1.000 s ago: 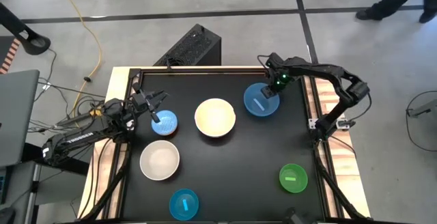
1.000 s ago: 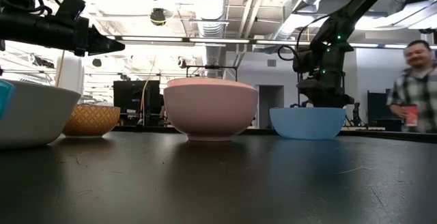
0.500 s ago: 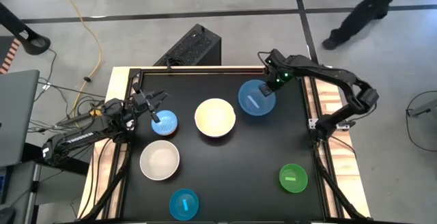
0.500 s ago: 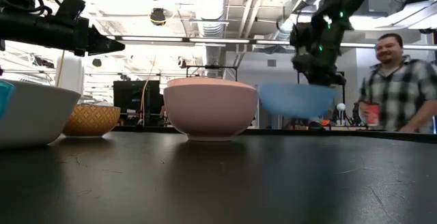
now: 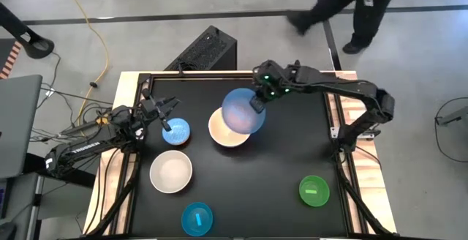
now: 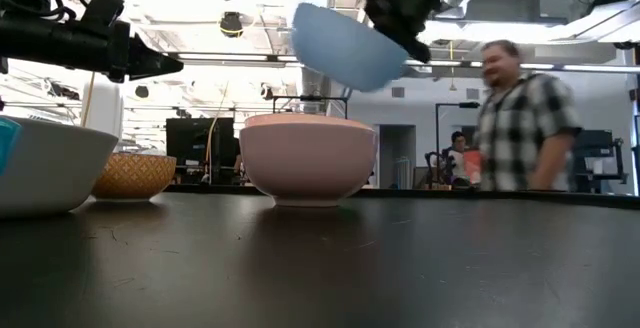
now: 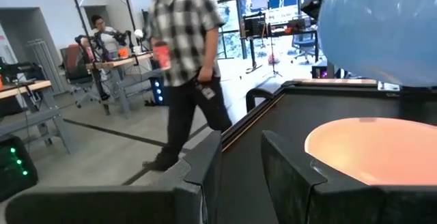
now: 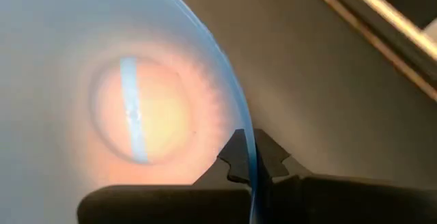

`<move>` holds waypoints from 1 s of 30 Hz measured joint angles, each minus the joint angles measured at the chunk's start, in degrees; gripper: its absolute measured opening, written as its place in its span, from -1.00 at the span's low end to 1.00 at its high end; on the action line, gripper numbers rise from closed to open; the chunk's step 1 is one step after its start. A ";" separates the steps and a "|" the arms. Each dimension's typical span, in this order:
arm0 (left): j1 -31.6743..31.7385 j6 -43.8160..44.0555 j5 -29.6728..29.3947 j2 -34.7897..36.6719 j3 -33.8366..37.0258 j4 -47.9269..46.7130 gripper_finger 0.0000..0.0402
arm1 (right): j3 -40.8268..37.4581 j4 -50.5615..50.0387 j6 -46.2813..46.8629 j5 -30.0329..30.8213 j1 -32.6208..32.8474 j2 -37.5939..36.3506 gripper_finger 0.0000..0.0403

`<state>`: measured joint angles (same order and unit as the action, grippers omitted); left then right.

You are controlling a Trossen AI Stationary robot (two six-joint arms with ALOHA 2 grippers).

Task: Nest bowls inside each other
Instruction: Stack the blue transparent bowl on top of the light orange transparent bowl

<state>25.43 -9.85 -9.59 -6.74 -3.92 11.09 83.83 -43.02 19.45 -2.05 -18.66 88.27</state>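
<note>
**Blue bowl lifted over the pink one**

The right gripper (image 5: 257, 101) pinches the blue bowl (image 5: 243, 111) by its rim, tilted above the pink bowl (image 5: 228, 132) mid-table and hiding part of it; earlier it sat near the far edge. The left gripper (image 5: 170, 115), fingers apparently apart, waits by the left edge.

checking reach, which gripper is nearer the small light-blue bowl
Left. The left gripper hovers right beside the small light-blue bowl, well above its rim. The right gripper is across the table, shut on the blue bowl over the pink bowl.
</note>
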 joint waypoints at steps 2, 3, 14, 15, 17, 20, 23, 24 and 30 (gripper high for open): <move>0.00 0.00 0.22 0.00 0.00 0.00 -0.53 | 2.64 0.35 0.32 1.26 1.56 2.40 -0.98; 0.00 0.00 0.21 0.00 0.00 0.00 -0.53 | 3.77 0.10 0.34 1.80 2.18 3.88 -0.98; 0.00 -0.01 0.29 0.00 0.00 0.00 -0.53 | 12.10 -3.63 -0.48 0.79 3.19 16.35 -0.99; 0.00 -0.13 0.29 0.00 0.00 0.00 -0.53 | 12.29 -3.44 -0.45 0.49 3.14 16.79 -0.99; -0.02 -0.24 0.28 0.00 0.00 0.00 -0.53 | 12.38 -3.44 -0.45 0.48 2.93 17.11 -0.99; -0.02 -0.36 0.26 0.00 0.00 0.00 -0.53 | 12.42 -3.46 -0.45 0.46 2.81 17.10 -0.99; 0.00 -0.39 0.24 0.00 0.00 0.00 -0.53 | 12.42 -3.76 -0.45 0.48 2.81 17.10 -0.99; 0.00 -0.42 0.22 0.00 0.00 -0.02 -0.53 | 12.42 -4.00 -0.46 0.49 2.81 17.10 -0.99; 0.00 -0.42 0.20 0.00 0.00 -0.02 -0.53 | 11.24 -4.20 -0.82 0.53 2.78 17.10 -0.95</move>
<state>25.43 -10.26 -9.39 -6.74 -3.92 11.08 95.07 -47.22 18.63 -1.53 -15.88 105.36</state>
